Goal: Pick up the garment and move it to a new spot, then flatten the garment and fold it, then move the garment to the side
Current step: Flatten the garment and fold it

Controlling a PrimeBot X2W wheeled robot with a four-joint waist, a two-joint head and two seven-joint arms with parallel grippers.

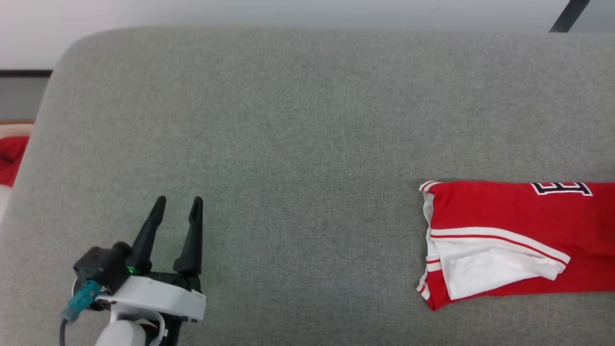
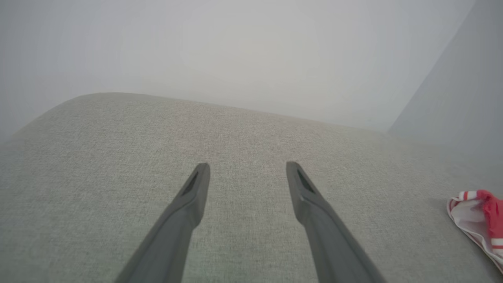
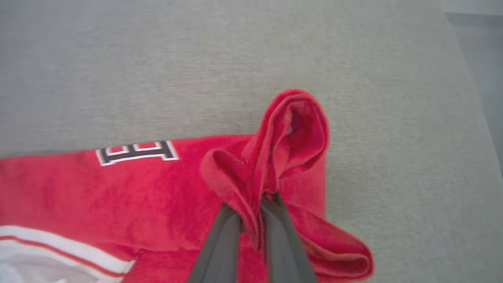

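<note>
Two grippers: left gripper point(image 1: 178, 201) fingers apart above grey cushion point(image 1: 288, 120) | right gripper point(image 3: 255, 202) pinched on red edge fold of jersey point(image 1: 504, 211) | jersey lies folded at right | likely soft, limp, light; hold by edges

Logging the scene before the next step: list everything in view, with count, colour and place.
garment: one, red with a white sleeve, striped trim and a black number, lying at the right of the padded surface.
padded surface: one, grey fabric, beneath the garment, rounded corner at the far left.
red cloth: one, red, beyond the surface's left edge, cut off by the picture's border.
dark bar: one, black, slanting at the top right.
left tool: one, dark fingers apart, lower left over bare surface, holding nothing.
right tool: one, dark fingers closed on a raised red fold of the garment.
</note>
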